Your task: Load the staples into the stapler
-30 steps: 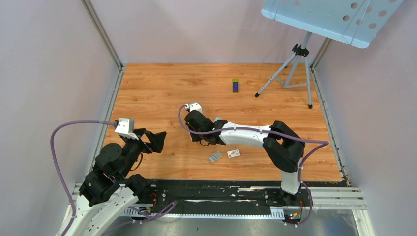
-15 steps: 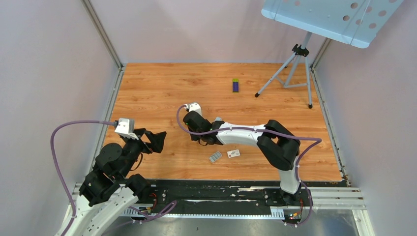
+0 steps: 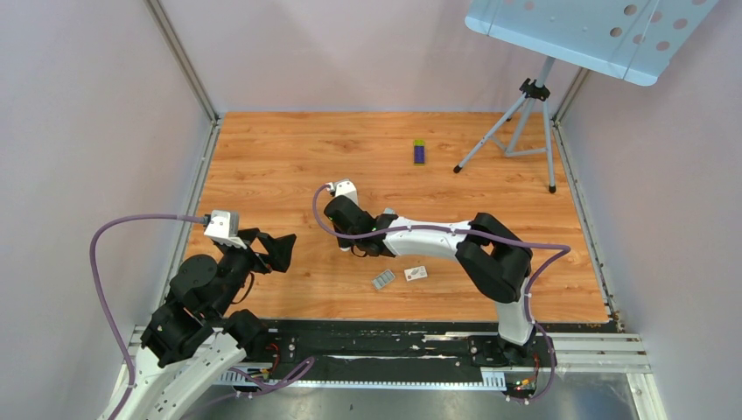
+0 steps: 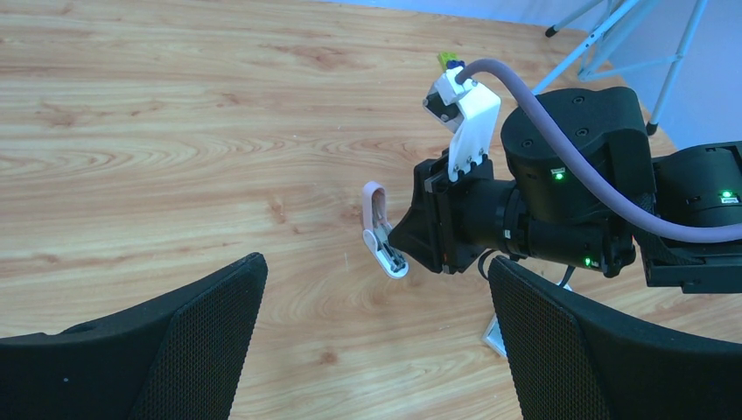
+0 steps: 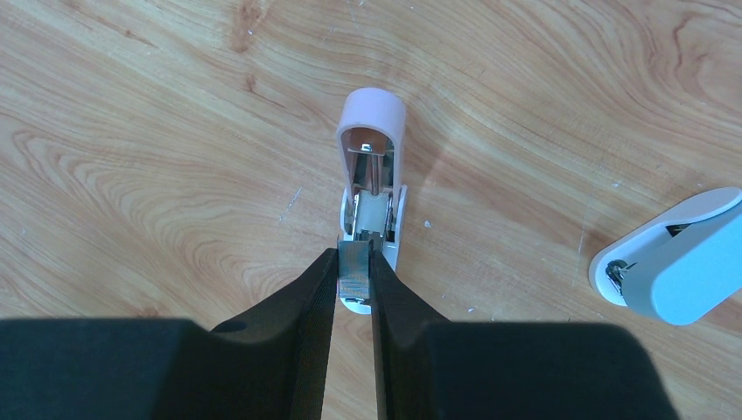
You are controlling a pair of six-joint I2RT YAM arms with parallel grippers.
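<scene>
While the left gripper (image 4: pixel 374 265) hangs with its jaws spread wide at the lower left of the overhead view, gripping nothing, the right gripper (image 5: pixel 353 262) is drawn in narrow on the staples (image 5: pixel 353 273) — a small grey ridged strip pinched between its two black fingertips (image 5: pixel 319 280). In the right wrist view this strip sits just below the middle of the frame, directly over the near end of the stapler (image 5: pixel 372 175). The stapler lies open on the wooden table (image 3: pixel 289 157), its pink lid swung back toward the top of the frame and its white base with the metal channel facing up. Whether the strip already touches the channel or hangs just above it is hard to tell from this angle.

At the right edge of that same view lies a white and pale-blue object (image 5: pixel 674 262), apart from the stapler. In the overhead view a grey ridged block (image 3: pixel 382 280) rests on the table below the right arm — near the centre bottom of the wood. A purple-and-green box (image 3: pixel 419 152) lies well apart in the upper middle, and a tripod (image 3: pixel 525 114) stands at the upper right.
</scene>
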